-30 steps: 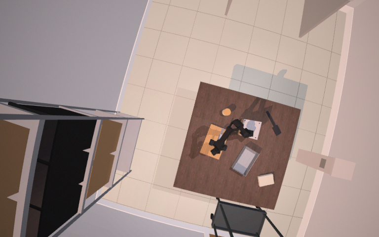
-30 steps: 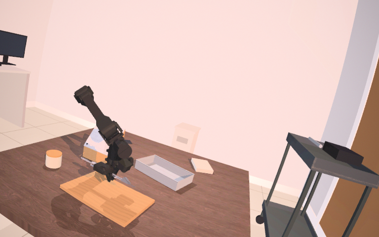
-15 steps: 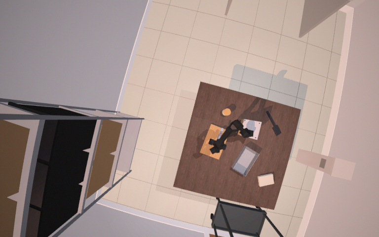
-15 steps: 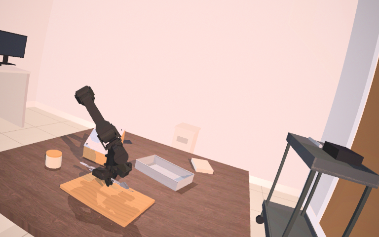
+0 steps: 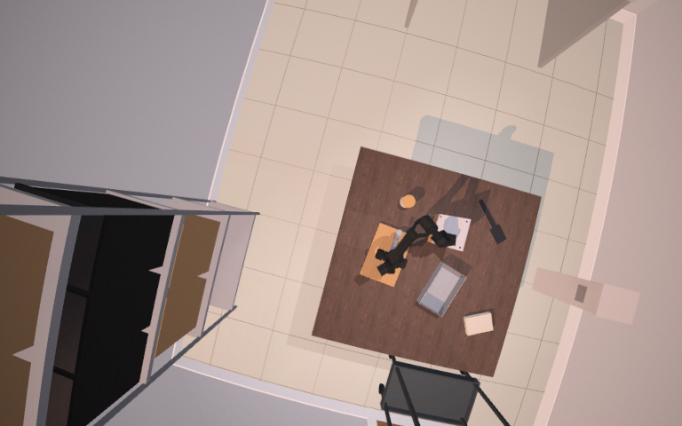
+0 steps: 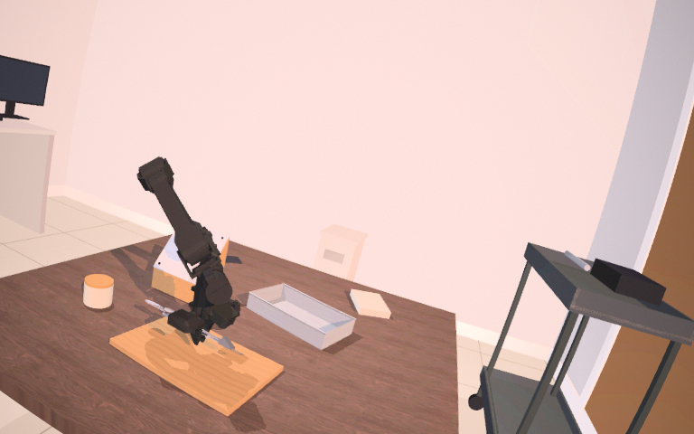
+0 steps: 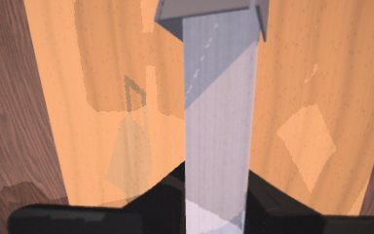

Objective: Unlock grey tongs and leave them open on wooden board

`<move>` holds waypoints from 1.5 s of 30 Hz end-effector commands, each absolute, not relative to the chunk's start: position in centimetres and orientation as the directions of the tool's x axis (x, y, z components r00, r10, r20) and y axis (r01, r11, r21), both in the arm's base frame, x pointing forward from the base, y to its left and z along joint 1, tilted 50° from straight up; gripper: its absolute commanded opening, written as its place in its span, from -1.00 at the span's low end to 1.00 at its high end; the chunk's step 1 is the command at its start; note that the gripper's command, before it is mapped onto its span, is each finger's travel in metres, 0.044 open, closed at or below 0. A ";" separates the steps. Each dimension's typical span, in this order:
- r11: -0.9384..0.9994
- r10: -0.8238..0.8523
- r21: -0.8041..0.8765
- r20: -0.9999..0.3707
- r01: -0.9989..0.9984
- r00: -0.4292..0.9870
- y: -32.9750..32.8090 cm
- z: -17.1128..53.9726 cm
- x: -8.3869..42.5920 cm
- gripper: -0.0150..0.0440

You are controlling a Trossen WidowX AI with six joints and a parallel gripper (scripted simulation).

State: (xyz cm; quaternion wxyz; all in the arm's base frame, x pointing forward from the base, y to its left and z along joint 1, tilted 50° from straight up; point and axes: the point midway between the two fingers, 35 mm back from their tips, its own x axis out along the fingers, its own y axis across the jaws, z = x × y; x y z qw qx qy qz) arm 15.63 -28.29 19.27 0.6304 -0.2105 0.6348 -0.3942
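Note:
My gripper (image 6: 197,334) (image 5: 385,264) (image 7: 209,165) is shut on the grey tongs (image 6: 220,339) (image 5: 399,234) (image 7: 219,122). It holds them low and nearly flat over the wooden board (image 6: 225,378) (image 5: 369,268) (image 7: 302,73). In the wrist view the tongs run as one straight grey strip away from the fingers, and I cannot tell whether their arms are spread. In the exterior view one end sticks out on each side of the gripper, and the lower end is close to the board's surface. The grey roasting tin (image 6: 306,332) (image 5: 441,288) stands empty to the right of the board.
A cream jar with an orange lid (image 6: 98,290) (image 5: 407,201) stands left of the arm. A beige block (image 6: 369,303) (image 5: 478,322) lies beyond the tin. A black spatula (image 5: 491,221) lies near the table's far edge. A dark cart (image 6: 588,286) (image 5: 432,391) stands beside the table.

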 end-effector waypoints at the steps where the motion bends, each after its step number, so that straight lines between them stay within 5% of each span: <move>1: 0.600 -0.764 -0.766 -0.634 0.230 -0.117 -28.3 19.3 15.6 -0.38; 17: 0.600 -0.764 -0.766 -0.634 0.230 -0.117 -28.3 19.3 15.6 1.00; 45: 0.630 -0.743 -0.745 -0.661 0.221 -0.110 -11.1 14.7 20.7 1.00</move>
